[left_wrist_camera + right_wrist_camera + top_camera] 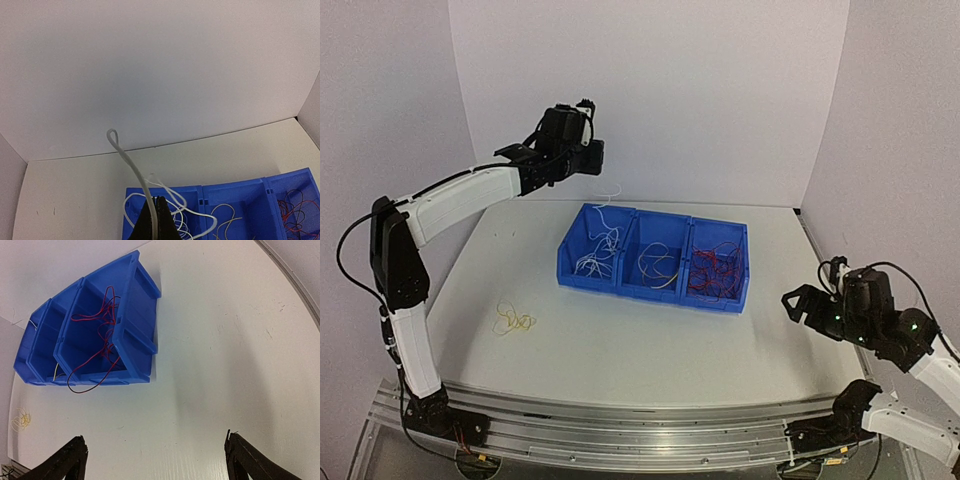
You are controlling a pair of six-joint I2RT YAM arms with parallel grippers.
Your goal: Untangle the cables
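Pinching a thin white wire [131,165], left gripper [155,220] hangs over blue plastic bin [620,283]. Right gripper [155,444] gapes by table's [620,350] right edge.

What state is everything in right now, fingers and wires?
Left fingers, shut on the white wire.
White wire, lifted, trailing into the left bin.
Right fingers, open, empty.
Red wires, tangled in the right bin.
Yellow bundle, lying loose on the table.

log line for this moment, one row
left fingers: shut on white cable, held high over left bin | right fingers: open, empty, over table | yellow cable: loose on table
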